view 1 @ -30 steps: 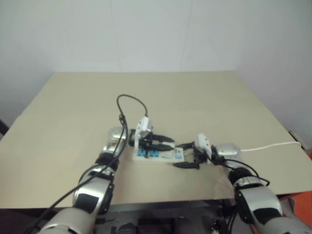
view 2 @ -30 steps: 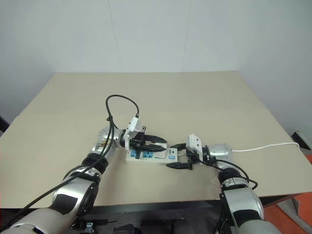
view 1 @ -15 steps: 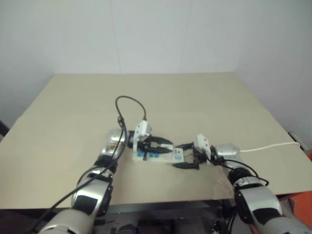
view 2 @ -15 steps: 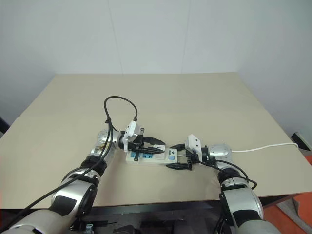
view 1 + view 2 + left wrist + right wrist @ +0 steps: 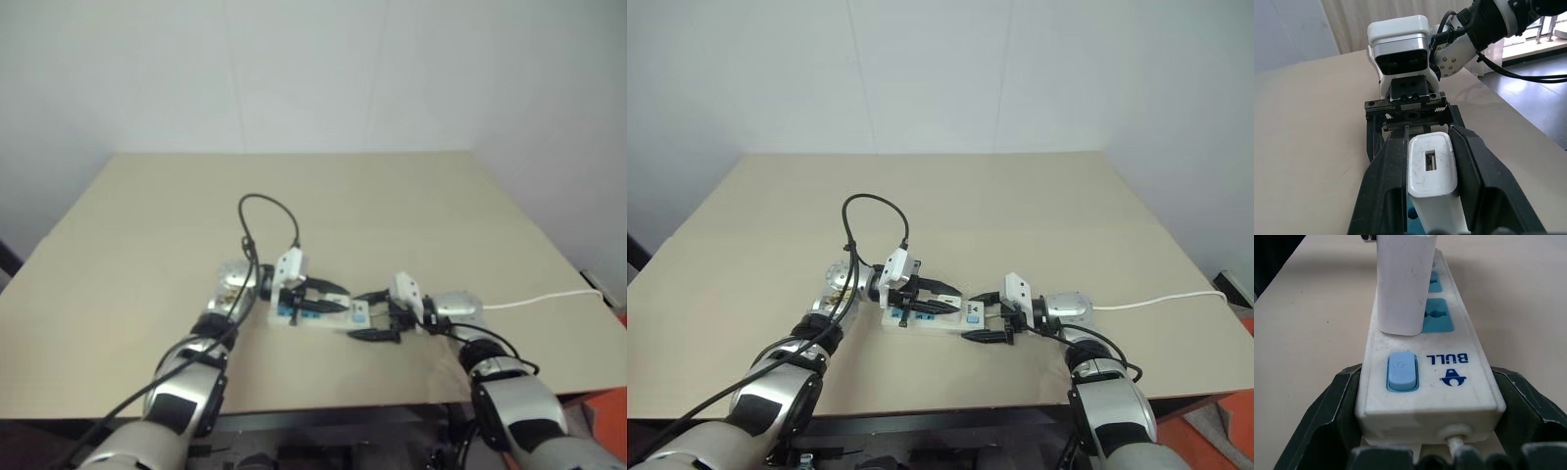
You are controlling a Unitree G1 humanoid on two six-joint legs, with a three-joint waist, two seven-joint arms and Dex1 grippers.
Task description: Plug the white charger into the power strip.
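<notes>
While the left gripper (image 5: 1430, 196) is clamped on the white charger (image 5: 1431, 166), low in the middle of the left wrist frame, its two black fingers (image 5: 1476, 171) press the block's long flat sides and leave its end face, with a small slot, bare between them. The charger is a smooth, glossy, rounded block of hard plastic; I judge it light and stiff but somewhat slippery, so the broad flat sides are the right place to hold it, square and firm, or it may twist when pushed down. In the right wrist frame it hangs upright at the top centre, its lower end just over the strip beside the nearest blue socket; whether the prongs have entered I cannot tell.

The right gripper (image 5: 1425, 396) has its fingers spread wide around the cord end of the power strip (image 5: 1449, 382), one dark ridged finger (image 5: 1332, 401) at each side, bracing it. The strip is a long flat white bar, rigid, with a blue rocker switch (image 5: 1400, 369), printed lettering and blue socket faces (image 5: 1437, 316). It looks light enough to slide on the smooth tan table (image 5: 1019, 206), hence the bracing. Its thin white cord (image 5: 1161, 301) trails to the right edge of the head frame.
</notes>
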